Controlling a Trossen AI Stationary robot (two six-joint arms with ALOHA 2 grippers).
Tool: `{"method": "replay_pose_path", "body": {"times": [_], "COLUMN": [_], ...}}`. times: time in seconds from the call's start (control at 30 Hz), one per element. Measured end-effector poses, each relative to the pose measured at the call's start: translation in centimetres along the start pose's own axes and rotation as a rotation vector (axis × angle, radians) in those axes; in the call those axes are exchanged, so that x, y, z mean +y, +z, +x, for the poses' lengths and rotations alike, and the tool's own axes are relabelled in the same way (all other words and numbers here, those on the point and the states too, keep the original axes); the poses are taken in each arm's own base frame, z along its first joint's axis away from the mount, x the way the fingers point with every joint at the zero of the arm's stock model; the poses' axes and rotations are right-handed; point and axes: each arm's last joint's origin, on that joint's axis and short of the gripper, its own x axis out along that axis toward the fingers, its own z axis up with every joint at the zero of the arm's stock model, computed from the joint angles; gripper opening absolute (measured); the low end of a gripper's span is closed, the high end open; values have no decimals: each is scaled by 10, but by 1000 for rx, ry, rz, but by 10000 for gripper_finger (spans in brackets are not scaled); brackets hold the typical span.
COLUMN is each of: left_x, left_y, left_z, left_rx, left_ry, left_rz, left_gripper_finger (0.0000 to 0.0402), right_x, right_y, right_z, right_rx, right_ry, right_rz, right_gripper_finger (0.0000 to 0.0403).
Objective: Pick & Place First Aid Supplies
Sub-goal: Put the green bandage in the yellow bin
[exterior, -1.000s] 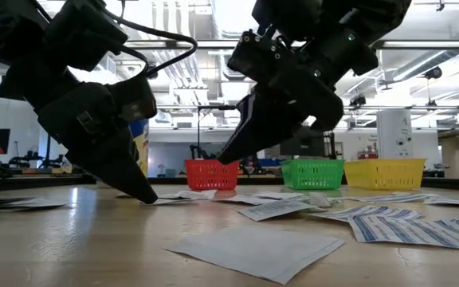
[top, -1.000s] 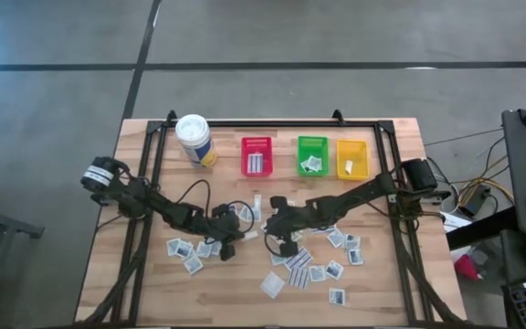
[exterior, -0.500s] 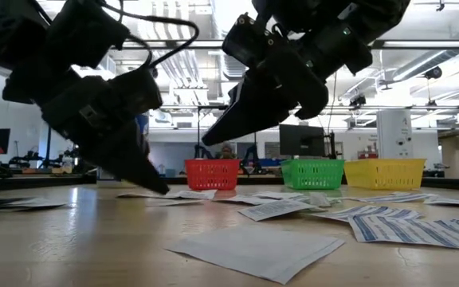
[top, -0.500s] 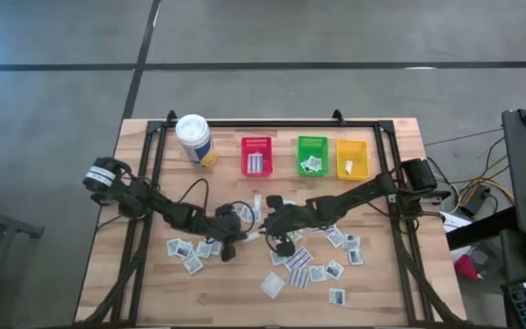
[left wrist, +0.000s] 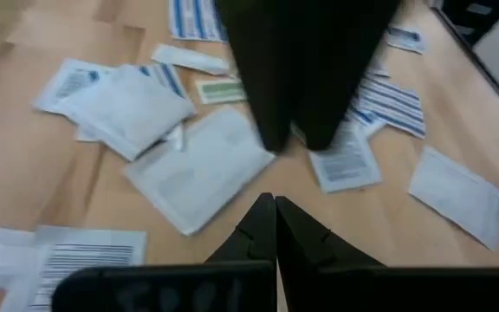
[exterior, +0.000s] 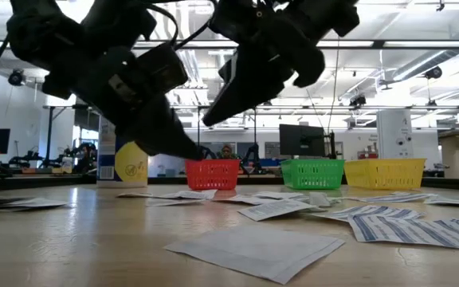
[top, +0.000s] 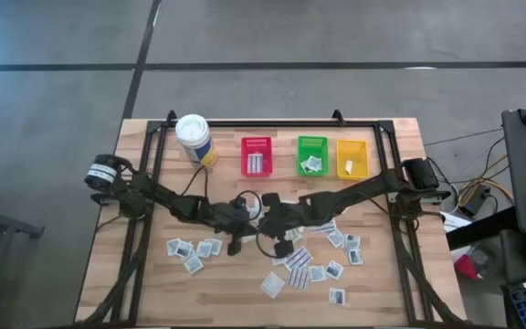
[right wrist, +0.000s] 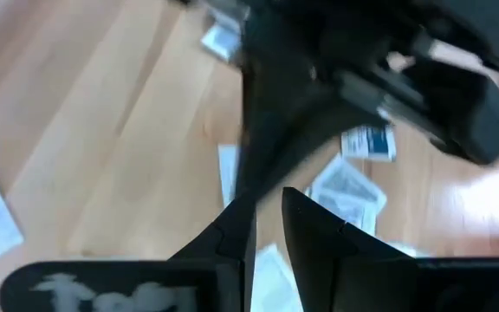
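The first aid supplies lay scattered flat on the table, below both raised tools meeting at its centre; left tool closed empty, right tool narrowly parted, apparently empty.

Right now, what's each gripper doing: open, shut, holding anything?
Left gripper: shut, nothing seen between its fingers.
Right gripper: fingers slightly apart; whether it holds a packet cannot be told.

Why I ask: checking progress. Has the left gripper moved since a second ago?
Yes. In the low view the left gripper, shut, has lifted off the table and shifted toward the red bin.
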Motion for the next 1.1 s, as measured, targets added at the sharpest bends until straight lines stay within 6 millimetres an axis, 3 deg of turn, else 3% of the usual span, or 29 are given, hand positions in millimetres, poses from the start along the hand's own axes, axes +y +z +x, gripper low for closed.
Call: {"method": "replay_pose_path", "body": {"times": [0.3,0.73,1.1], "left_x": [-6,-2,-1], "left_y": [-19,-28,-33], "left_z": [-2,-6,-8], "left_rx": [176,239,253], "left_ry": [-7,50,53], "left_rz": [-19,-29,-30], "left_gripper_finger": [0,0,0], "right_x": [8,13,12], "right_y": [-9,-30,-34], "right_z": [5,52,57], "right_rx": [9,36,52], "right_ry": [104,107,61], "right_rz": [-45,-63,-213], "right_gripper_finger": [59,59,87]}}
